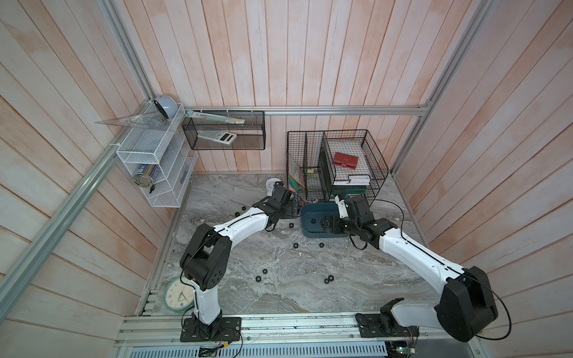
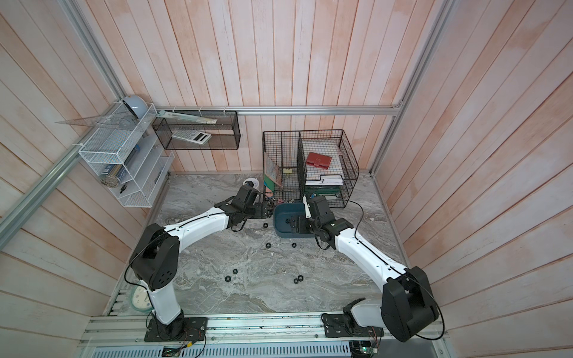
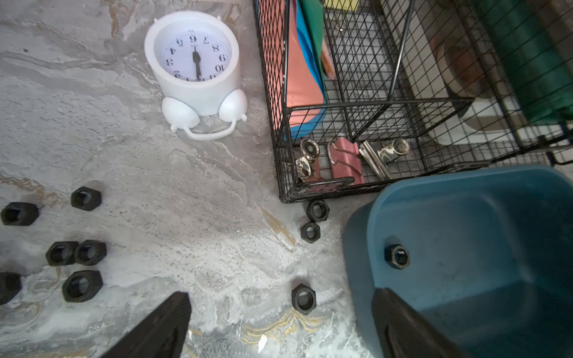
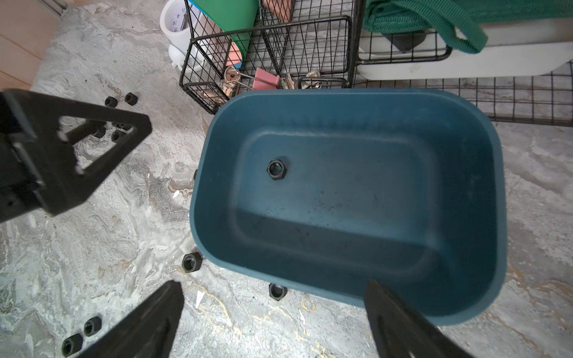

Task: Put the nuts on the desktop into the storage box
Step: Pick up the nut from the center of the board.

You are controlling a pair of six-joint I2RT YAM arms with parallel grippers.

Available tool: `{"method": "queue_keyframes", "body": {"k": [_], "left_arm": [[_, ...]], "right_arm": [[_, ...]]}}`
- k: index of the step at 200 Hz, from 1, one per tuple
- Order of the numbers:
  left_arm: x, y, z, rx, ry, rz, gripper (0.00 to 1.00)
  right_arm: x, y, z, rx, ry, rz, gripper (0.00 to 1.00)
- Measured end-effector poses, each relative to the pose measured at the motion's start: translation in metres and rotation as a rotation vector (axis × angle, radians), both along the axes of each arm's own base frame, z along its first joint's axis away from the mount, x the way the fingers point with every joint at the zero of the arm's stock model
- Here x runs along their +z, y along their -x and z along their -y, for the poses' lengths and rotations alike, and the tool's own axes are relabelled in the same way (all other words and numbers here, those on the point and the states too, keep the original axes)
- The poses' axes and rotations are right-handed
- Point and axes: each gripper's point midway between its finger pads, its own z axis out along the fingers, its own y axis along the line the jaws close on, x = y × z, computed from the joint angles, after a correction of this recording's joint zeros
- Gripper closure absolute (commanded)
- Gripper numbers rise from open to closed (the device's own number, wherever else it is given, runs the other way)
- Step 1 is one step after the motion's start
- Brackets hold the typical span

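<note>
Teal storage box on the grey marble desktop, just beside the black wire basket, one black nut inside. More nuts loose on the marble around it. Left gripper and right gripper both above the box's edge, jaws wide apart, empty.

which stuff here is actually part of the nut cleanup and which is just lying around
Belongs to the job:
black hex nuts loose on the desktop
teal storage box, one nut already inside

Just lying about:
white alarm clock
black wire basket with a pink binder clip
calculator
red wallet
green-rimmed clock
</note>
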Motion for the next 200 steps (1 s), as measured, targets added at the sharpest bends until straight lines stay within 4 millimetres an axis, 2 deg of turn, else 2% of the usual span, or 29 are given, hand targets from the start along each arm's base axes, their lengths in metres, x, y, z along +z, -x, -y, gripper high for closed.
{"method": "queue_keyframes", "body": {"k": [46,115,162,200], "left_arm": [[-0.032,-0.010,0.000,-0.015,-0.003,-0.032,0.04],[-0.066,-0.014,0.013,-0.045,0.011,-0.075,0.04],[-0.075,-0.025,0.025,-0.048,0.002,-0.068,0.04],[-0.075,-0.030,0.031,-0.040,-0.012,-0.048,0.04]], "right_arm": [[0.001,0.000,0.000,0.002,0.002,0.002,0.02],[-0.002,0.001,0.005,0.002,0.025,-0.007,0.02],[0.000,0.001,0.011,-0.005,0.031,-0.006,0.02],[0.003,0.002,0.014,-0.011,0.030,-0.003,0.02]]}}
